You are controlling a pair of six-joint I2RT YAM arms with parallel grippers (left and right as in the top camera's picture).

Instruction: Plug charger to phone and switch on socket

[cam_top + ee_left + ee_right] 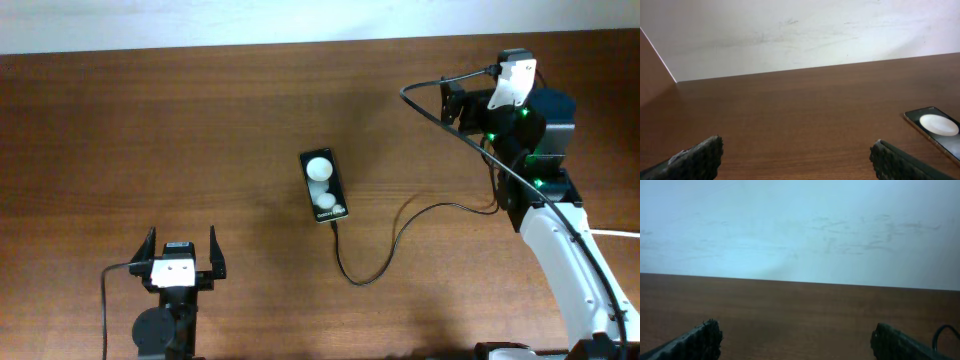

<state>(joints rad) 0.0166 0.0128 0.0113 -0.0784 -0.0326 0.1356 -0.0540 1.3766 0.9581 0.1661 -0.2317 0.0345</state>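
Note:
The black phone lies flat mid-table with two white round spots; its corner also shows in the left wrist view. The thin black charger cable runs from the phone's near end, loops toward the front and passes right under my right arm. I cannot tell whether its tip is seated in the phone. The adapter and socket are hidden under that arm. My left gripper is open and empty at the front left. My right gripper is open and empty at the back right, facing the wall.
A thick white cord leaves the right edge behind my right arm. A black robot cable arches over the right wrist. A white wall borders the table's far edge.

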